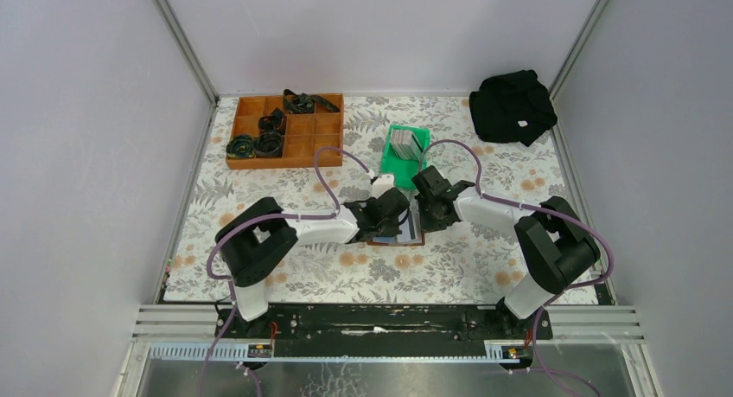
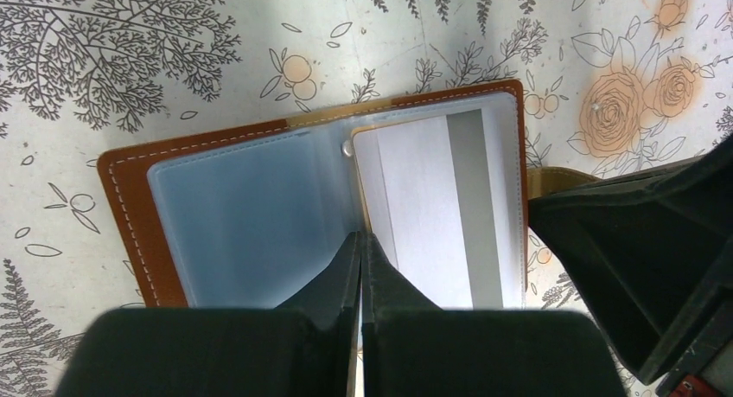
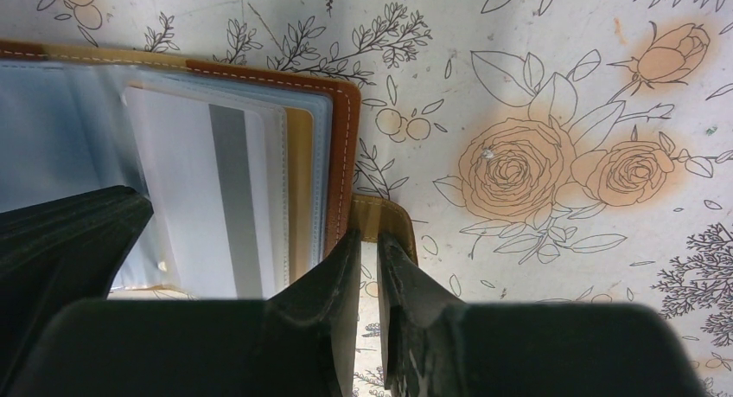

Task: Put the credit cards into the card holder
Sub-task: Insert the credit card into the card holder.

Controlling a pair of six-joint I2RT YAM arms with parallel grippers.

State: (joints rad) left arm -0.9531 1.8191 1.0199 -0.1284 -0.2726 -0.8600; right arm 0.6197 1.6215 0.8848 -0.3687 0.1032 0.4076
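The card holder (image 1: pixel 396 236) lies open on the floral table, brown leather (image 2: pixel 125 189) with clear inner sleeves. A white card with a grey stripe (image 2: pixel 432 207) sits in its right sleeve, also in the right wrist view (image 3: pixel 207 198). My left gripper (image 2: pixel 361 238) is shut, its tips over the holder's middle fold by the card's left edge. My right gripper (image 3: pixel 369 235) is shut to a narrow slit, its tips at the holder's snap tab (image 3: pixel 386 214) on its right side. A grey stack of credit cards (image 1: pixel 404 142) stands in the green bin (image 1: pixel 393 163).
A wooden compartment tray (image 1: pixel 302 146) with black items sits at the back left. A black cloth (image 1: pixel 513 105) lies at the back right. Both grippers (image 1: pixel 391 215) (image 1: pixel 425 214) crowd close together over the holder; the right one's body shows in the left wrist view (image 2: pixel 640 259).
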